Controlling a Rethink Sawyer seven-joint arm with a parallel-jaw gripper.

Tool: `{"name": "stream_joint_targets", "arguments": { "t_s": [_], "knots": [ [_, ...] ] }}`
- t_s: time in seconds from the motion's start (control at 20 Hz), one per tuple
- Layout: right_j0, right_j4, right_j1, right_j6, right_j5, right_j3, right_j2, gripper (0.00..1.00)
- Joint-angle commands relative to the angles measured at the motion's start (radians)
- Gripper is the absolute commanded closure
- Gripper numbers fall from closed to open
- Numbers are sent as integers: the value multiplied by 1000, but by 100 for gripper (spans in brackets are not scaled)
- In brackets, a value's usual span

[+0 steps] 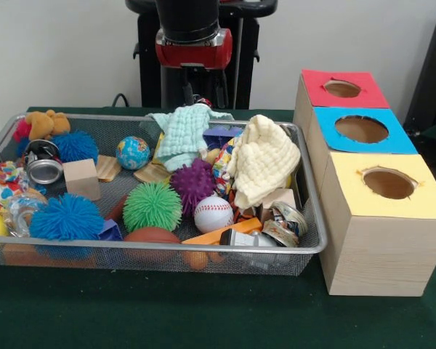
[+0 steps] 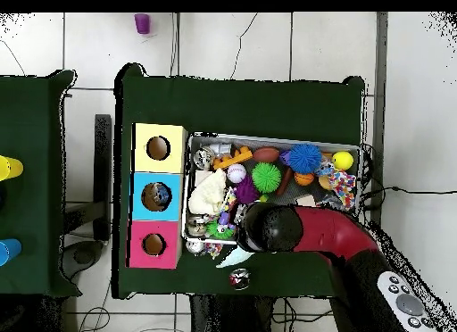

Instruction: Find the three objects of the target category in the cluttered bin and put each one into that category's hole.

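Observation:
The silver wire mesh bin [image 1: 309,243] lies on the green table, full of clutter; it also shows in the overhead view [image 2: 268,139]. My gripper [image 1: 196,100] hangs from the red and black arm over the bin's far edge. It is shut on a mint green cloth [image 1: 180,134], which hangs down over the clutter. In the overhead view the arm's head [image 2: 268,227] hides the gripper, and the cloth [image 2: 234,255] shows below it. Three wooden boxes with round holes stand beside the bin: red top [image 1: 341,89], blue top [image 1: 361,129], yellow top [image 1: 387,183].
The bin holds a cream cloth [image 1: 261,163], a baseball [image 1: 213,214], green [image 1: 152,206], purple [image 1: 193,182] and blue [image 1: 67,217] spiky balls, a globe ball [image 1: 133,153], a wooden block [image 1: 82,178] and a tin can [image 1: 43,167]. A small round thing [image 2: 239,278] lies on the table outside the bin.

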Motion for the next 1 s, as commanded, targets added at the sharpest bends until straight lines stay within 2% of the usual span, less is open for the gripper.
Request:
{"name": "stream_joint_targets", "arguments": {
  "t_s": [0.05,0.15,0.35,0.55,0.8,1.0],
  "knots": [
    [21,-5,5,55,37,-57,-34,0],
    [44,-51,16,61,6,-79,-64,0],
    [110,-162,94,56,5,-215,-135,0],
    [186,-258,96,80,25,-303,-217,0],
    [205,-293,109,67,15,-339,-250,0],
    [199,-276,85,24,64,-350,-249,0]
  ]
}}
